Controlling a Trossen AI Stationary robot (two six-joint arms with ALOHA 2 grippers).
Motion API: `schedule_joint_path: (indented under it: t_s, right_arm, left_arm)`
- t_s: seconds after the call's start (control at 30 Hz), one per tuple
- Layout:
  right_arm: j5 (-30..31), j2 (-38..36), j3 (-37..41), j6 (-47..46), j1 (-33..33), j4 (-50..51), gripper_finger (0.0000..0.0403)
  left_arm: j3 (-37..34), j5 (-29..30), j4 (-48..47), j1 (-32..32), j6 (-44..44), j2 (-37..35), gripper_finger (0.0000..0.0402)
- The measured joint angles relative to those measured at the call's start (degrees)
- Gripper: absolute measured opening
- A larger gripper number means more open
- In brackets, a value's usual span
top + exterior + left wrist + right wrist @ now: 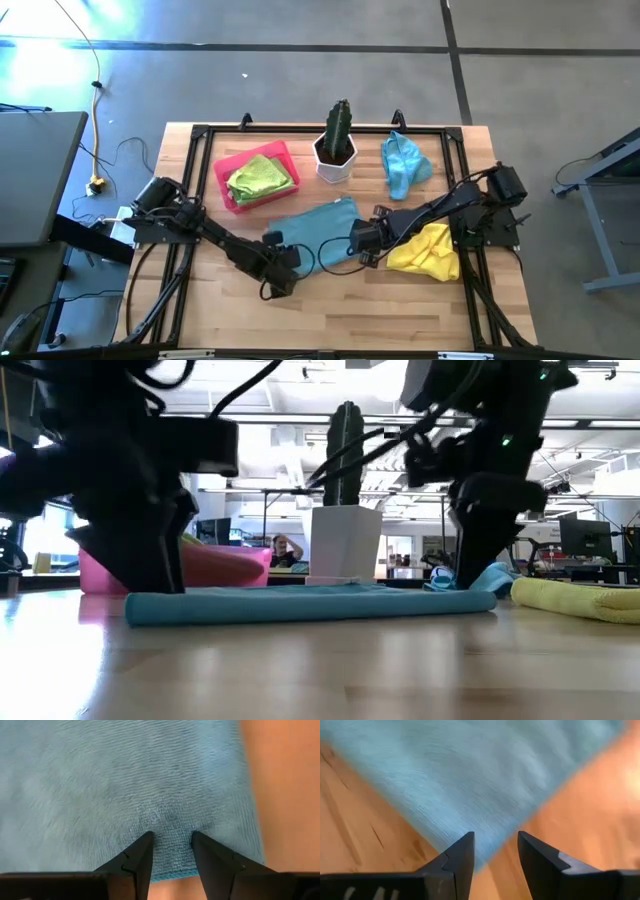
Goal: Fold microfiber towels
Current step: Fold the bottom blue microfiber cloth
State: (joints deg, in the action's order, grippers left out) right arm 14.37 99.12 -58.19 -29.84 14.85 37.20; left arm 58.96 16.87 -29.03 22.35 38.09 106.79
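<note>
Right now your two grippers are both down on the light blue towel [318,232] lying flat in the middle of the table [330,320], and that is where the trouble could start. The left gripper [171,851] sits over one edge of the cloth with its jaws narrowly parted, tips pressing on the fabric but not pinching it; if you close from here you may catch only the top nap, or nothing, and the edge will slide out as you lift. The right gripper [495,851] hangs at a corner of the same towel, jaws likewise a little apart and empty, half over bare wood, so a closing there could miss the corner altogether or scrape the table. If one side grips and the other does not, the cloth will drag askew and the fold will come out crooked. Just beside the right arm lies the crumpled yellow towel [428,252]; a wide sweep could snag it. Farther back stand the potted cactus [338,140], a bunched blue towel [403,165] and the pink tray [226,172] holding a green towel [260,178]; a fold carried too far that way risks knocking the pot.
</note>
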Motion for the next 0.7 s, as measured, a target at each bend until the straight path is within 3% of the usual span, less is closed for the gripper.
schedule_joint_path:
  t_s: [0.1, 0.3, 0.53, 0.7]
  right_arm:
    - [2.39, -3.09, 0.0, -2.33, 1.33, 4.21, 0.0142]
    - [7.15, -8.94, 0.0, -9.88, 4.63, 10.71, 0.0142]
    - [12.27, -12.25, 6.59, -20.64, 10.44, 2.68, 0.0142]
    - [11.65, -12.22, 9.46, -31.07, 12.12, -0.49, 0.0142]
  left_arm:
    - [0.0, -3.45, 4.65, 1.32, 0.27, 0.1, 0.013]
    - [-0.11, -4.31, 9.63, 2.87, 0.55, 0.3, 0.0131]
    - [-0.15, -3.69, 9.82, 2.89, 0.72, 0.31, 0.0131]
    - [-0.17, -3.27, 9.95, 2.91, 0.8, 0.34, 0.0131]
